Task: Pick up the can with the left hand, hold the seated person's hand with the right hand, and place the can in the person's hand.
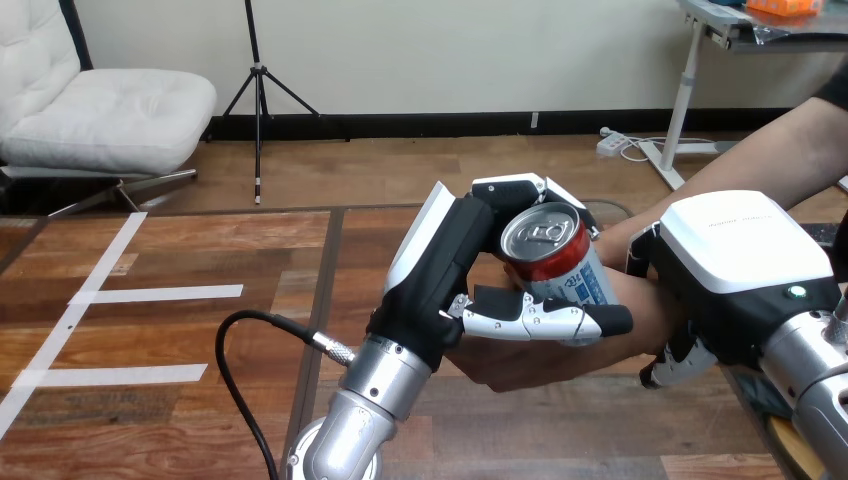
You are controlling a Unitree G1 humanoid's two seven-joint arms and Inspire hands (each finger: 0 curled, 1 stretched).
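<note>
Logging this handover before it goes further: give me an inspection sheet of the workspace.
surface: wooden table, white tape strips at its left.
job's things: can in the left hand, over the person's hand.
clutter: nothing seen.
hands: left hand curled round the can; right hand clasps the person's wrist.
cables: black one from the left forearm, over the table.
surroundings: person at the right, forearm reaching in.

Left hand and right hand: black, white-shelled.
Silver forearms; fingers jointed black-and-white; green light on right shell.
</note>
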